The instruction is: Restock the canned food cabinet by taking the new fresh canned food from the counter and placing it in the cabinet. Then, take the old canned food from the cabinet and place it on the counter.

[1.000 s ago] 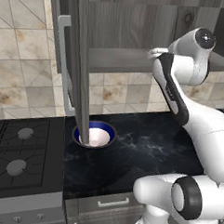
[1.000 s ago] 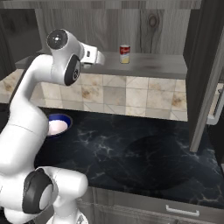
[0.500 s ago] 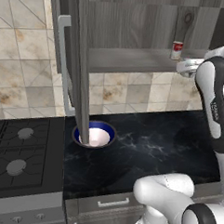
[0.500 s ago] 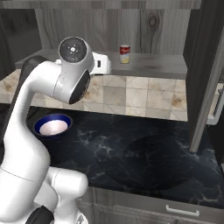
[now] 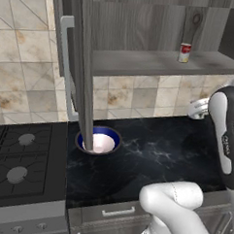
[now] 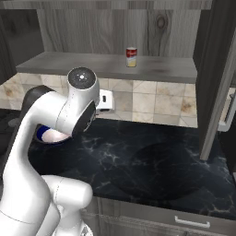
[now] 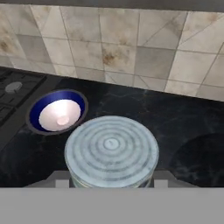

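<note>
Look first at what surrounds you. In the left base view the cabinet (image 5: 156, 62) stands open, its tall door (image 5: 85, 64) swung out edge-on with the silver bar handle (image 5: 67, 67) at about 9 o'clock of the shelf. Below the door's lower end sits a blue-rimmed bowl (image 5: 99, 141) with a white inside, on the counter (image 5: 156, 150); the door edge crosses in front of the bowl from this side. At 8 o'clock of the bowl lies the black gas stovetop (image 5: 19, 157). Beige tiles (image 5: 134, 98) back the counter under the shelf.

The new fresh canned food (image 6: 131, 56) stands upright on the cabinet shelf, red band on top, with bare plank on both sides of it. In the left base view it is at about 11 o'clock of the arm's wrist and well above it.

In the hand view the old canned food (image 7: 111, 151) sits right at the gripper (image 7: 111, 183), its silvery ringed top facing the camera, pressed between the two fingers. So your claw is narrowed onto that can and holding it. The bowl lies at 10 o'clock of the can, well apart, and the dark counter stretches behind, with the tiled wall at 12 o'clock. From the right base view the hand (image 6: 105, 100) is below the shelf, in front of the tiles, above the counter.
</note>
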Robot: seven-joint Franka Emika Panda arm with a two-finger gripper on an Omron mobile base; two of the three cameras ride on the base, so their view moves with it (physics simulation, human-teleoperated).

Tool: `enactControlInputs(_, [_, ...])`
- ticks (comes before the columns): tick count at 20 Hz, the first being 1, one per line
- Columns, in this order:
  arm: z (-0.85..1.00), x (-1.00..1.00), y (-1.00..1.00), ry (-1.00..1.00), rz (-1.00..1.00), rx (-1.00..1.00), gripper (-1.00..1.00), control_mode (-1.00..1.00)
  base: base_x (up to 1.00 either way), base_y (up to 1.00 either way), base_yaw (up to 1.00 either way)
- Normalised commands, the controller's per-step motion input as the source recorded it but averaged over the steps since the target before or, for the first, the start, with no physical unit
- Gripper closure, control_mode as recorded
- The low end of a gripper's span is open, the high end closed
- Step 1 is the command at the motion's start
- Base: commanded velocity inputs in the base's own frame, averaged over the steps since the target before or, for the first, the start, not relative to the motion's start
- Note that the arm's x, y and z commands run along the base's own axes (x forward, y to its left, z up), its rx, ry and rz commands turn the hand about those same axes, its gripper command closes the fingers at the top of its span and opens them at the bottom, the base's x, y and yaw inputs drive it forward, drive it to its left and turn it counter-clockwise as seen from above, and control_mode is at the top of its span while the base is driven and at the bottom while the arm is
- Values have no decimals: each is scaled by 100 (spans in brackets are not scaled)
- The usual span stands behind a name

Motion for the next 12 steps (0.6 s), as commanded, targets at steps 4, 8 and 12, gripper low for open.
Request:
enactControlInputs(4, [-84,2,0,21,8,0,100,-100,0,0,0])
enactControlInputs(8, [-48,34,0,15,7,0,100,-100,0,0,0])
enactControlInputs(12, [-33,51,0,7,9,0,100,-100,0,0,0])
